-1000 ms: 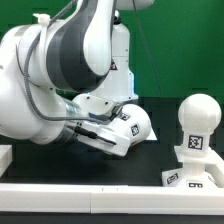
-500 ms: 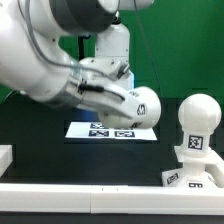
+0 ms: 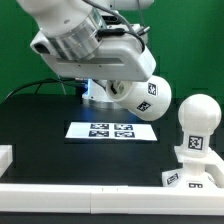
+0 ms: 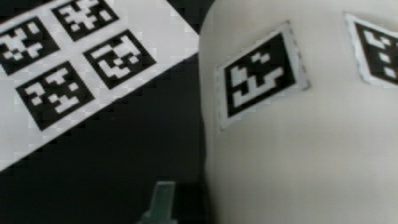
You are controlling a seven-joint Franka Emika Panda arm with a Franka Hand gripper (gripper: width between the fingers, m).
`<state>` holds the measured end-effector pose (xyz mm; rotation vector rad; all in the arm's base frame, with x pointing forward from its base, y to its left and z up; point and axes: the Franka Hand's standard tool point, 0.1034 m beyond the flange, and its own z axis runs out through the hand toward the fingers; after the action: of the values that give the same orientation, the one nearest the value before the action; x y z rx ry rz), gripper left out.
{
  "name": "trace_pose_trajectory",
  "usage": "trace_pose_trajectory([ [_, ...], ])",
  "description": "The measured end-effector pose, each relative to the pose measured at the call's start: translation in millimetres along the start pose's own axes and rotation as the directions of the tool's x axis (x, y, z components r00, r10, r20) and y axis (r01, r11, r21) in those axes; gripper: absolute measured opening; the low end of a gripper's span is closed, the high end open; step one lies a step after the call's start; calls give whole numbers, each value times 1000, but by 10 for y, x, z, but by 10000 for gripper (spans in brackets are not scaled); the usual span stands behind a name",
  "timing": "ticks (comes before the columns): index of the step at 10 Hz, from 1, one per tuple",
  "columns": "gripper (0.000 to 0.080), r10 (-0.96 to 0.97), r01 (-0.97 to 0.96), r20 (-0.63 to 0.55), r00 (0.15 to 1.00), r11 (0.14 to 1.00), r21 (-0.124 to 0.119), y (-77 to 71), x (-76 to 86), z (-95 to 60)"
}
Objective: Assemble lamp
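Arm (image 3: 85, 45): it is filling the upper part of the exterior view, sitting higher than half a second ago, when it was stretching low across the middle.
Surface (image 3: 40, 120): black, now showing more bare area under the raised arm.
Shade (image 3: 148, 97): it is hanging in the air at the end of the arm, above the surface and tilted, higher than before; in the wrist view its white wall (image 4: 294, 120) with a square tag is filling most of the picture.
Bulb (image 3: 197, 125): it is standing upright on the base (image 3: 192, 176) at the exterior view's right, unmoved, well apart from the shade.
Marker board (image 3: 112, 130): it is lying flat beneath the shade, now fully uncovered.
Pincer: it is clenched on the shade.
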<state>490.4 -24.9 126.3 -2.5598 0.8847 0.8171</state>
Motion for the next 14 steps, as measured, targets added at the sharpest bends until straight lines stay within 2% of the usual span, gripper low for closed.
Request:
trace_pose_trajectory([
  [1, 48, -8, 9, -84, 996, 1000, 11, -47, 52, -26],
  [2, 48, -35, 37, -161, 986, 999, 13, -92, 21, -82],
  [4, 48, -181, 166, -314, 932, 983, -74, -207, -167, -548],
  [5, 48, -237, 198, -388, 891, 970, -139, -325, -217, -713],
  [6, 48, -296, 236, -472, 831, 954, -183, -505, -264, -770],
  [7, 48, -297, 243, -520, 801, 955, -172, -497, -256, -711],
  [9, 48, -295, 241, -525, 798, 955, -170, -473, -256, -686],
  [10, 48, -317, 253, -527, 789, 948, -193, -469, -237, -743],
  [11, 48, -357, 273, -537, 764, 934, -232, -538, -190, -947],
  [12, 48, -387, 296, -534, 751, 921, -251, -668, -144, -1118],
  [13, 48, -414, 316, -529, 741, 910, -269, -802, -81, -1268],
  [14, 48, -420, 321, -536, 733, 907, -271, -898, -55, -1377],
])
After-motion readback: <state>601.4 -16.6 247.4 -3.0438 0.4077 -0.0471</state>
